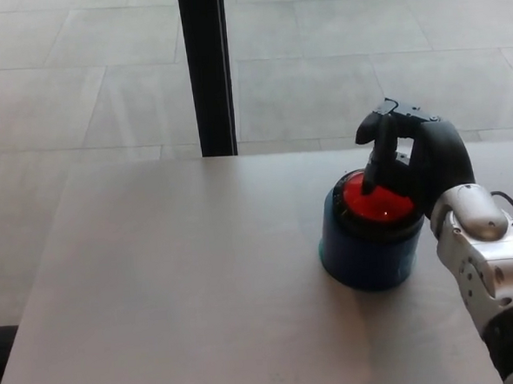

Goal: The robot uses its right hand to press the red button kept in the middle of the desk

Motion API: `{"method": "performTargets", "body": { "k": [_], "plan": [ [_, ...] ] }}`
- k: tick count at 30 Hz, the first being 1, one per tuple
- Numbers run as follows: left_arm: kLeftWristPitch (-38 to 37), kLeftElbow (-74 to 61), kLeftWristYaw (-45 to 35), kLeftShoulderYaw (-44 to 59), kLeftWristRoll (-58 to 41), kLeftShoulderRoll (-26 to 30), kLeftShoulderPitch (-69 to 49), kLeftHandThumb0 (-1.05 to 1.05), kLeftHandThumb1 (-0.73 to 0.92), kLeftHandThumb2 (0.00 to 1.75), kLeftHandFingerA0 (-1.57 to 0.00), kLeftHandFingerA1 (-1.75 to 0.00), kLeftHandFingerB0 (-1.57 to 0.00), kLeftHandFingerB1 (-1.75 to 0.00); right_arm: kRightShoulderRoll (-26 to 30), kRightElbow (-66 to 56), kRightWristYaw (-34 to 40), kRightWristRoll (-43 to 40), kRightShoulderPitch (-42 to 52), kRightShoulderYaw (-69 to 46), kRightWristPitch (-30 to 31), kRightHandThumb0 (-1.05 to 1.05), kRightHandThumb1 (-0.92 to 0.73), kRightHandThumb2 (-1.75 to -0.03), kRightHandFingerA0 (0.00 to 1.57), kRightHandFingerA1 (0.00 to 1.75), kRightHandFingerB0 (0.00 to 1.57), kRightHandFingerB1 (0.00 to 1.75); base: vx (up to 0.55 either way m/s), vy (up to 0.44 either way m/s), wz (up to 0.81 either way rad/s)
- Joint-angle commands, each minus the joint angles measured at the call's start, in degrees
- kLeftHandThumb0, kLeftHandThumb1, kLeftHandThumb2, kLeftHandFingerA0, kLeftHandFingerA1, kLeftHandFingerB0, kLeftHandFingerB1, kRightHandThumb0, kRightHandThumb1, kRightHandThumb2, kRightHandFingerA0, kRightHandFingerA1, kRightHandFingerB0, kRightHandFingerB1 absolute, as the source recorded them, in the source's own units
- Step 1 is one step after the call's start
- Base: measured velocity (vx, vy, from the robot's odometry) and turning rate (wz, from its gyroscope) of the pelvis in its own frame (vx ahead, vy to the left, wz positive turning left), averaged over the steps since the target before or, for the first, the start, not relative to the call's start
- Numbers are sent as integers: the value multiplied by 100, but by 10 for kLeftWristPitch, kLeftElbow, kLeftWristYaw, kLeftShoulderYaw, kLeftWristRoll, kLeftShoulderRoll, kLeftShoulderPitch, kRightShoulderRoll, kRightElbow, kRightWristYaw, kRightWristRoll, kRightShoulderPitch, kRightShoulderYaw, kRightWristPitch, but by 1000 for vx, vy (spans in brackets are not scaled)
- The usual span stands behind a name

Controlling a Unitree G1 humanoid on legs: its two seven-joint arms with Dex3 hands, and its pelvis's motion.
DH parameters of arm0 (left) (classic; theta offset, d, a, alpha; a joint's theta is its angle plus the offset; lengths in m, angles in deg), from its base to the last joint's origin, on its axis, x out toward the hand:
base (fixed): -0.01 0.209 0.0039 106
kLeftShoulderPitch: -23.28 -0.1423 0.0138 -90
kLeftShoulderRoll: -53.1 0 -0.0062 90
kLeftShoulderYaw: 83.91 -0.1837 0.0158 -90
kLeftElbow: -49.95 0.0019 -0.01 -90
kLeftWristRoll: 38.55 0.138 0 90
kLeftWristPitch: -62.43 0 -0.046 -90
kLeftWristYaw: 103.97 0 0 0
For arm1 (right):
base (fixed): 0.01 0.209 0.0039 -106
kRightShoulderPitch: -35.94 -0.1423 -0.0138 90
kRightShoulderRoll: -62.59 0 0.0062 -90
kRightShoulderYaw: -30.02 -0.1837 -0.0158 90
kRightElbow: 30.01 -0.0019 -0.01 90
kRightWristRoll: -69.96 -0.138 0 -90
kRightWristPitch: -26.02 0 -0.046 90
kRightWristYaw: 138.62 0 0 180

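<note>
A: What can't be made out here?
B: The right hand (416,160) covers the far side of the red button (377,200).
A: And its arm?
B: Cut off by the lower right edge.

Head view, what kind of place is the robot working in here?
Probably an indoor lab or office test space: a plain grey desk, a tiled floor beyond it, a black post, and one red button under the right hand.

Button (377,200) on desk (174,275), right of centre
</note>
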Motion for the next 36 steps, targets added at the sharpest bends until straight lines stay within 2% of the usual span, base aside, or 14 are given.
{"method": "performTargets", "body": {
  "k": [1, 7, 9, 12, 15, 18, 21, 22, 23, 25, 29, 31, 33, 36],
  "plan": [
    [0, 5, 5, -4, 1, 14, -1, -46, 36, 116, -96, -166, -54, -114, 36, 17, 6, 17, 12, -3, 50, -21, -56, -120, 95, 175, 77, 158, 0, 0, 0],
    [-10, 4, -1, -7, 2, 15, -7, -46, 36, 115, -91, -160, -59, -118, 68, 29, 9, 22, -22, -7, 46, -24, -53, -122, 96, 175, 77, 158, 0, 0, 0],
    [-10, 2, 4, -6, -1, 13, -8, -45, 36, 115, -81, -159, -61, -116, 70, 29, 7, 14, -40, -14, 53, -26, -52, -120, 94, 175, 76, 158, 0, 0, 0],
    [-11, 4, 2, -7, -1, 11, -9, -46, 36, 113, -89, -161, -61, -118, 66, 23, 5, -11, -80, -39, 58, -20, -56, -118, 92, 175, 75, 155, 0, 0, 0],
    [-13, 3, -1, -4, -6, 9, -11, -45, 35, 116, -83, -160, -64, -118, 57, 37, -4, -27, -117, -63, 40, -23, -56, -116, 90, 175, 73, 155, 0, 0, 0],
    [-7, 6, 0, -3, -7, 10, -7, -47, 35, 116, -79, -158, -60, -117, 54, 53, -8, -30, -166, -73, 27, -26, -47, -128, 94, 175, 75, 159, 0, 0, 0],
    [-6, 1, 4, -5, -6, 9, -10, -43, 37, 114, -89, -161, -61, -115, 60, 34, 3, -34, -216, -84, 36, -25, -45, -133, 95, 175, 74, 164, 0, 0, 0],
    [-7, 3, 5, -6, -4, 10, -11, -43, 38, 112, -79, -155, -60, -115, 65, 31, 3, -37, -227, -90, 42, -24, -46, -133, 95, 175, 72, 166, 0, 0, 0],
    [-7, 5, 4, -6, -4, 10, -13, -46, 37, 114, -81, -154, -59, -116, 70, 31, -3, -42, -232, -96, 39, -23, -41, -138, 97, 175, 76, 162, 0, 0, 0],
    [-9, 5, -3, -2, -9, 10, -17, -46, 38, 112, -85, -157, -56, -118, 83, 37, -16, -52, -243, -111, 34, -19, -40, -142, 102, 175, 83, 155, 0, 0, 0],
    [-15, 3, -7, -7, -4, 11, -27, -47, 35, 116, -71, -150, -58, -117, 127, 42, -20, -65, -265, -141, 54, -23, -41, -138, 99, 175, 82, 151, 0, 0, 0],
    [-15, 4, -15, 9, -21, 9, -27, -47, 33, 117, -84, -158, -57, -118, 153, 52, -27, -63, -270, -149, 47, -23, -42, -136, 96, 175, 80, 151, 0, 0, 0],
    [-14, 1, -5, -8, -1, 12, -31, -50, 35, 115, -85, -158, -55, -117, 181, 57, -26, -62, -269, -158, 48, -23, -42, -137, 96, 175, 79, 152, 0, 0, 0],
    [-14, 4, -9, -5, -7, 11, -31, -49, 34, 116, -74, -152, -55, -115, 225, 65, -23, -53, -263, -164, 48, -18, -52, -127, 92, 175, 77, 145, 0, 0, 0]
  ]
}}
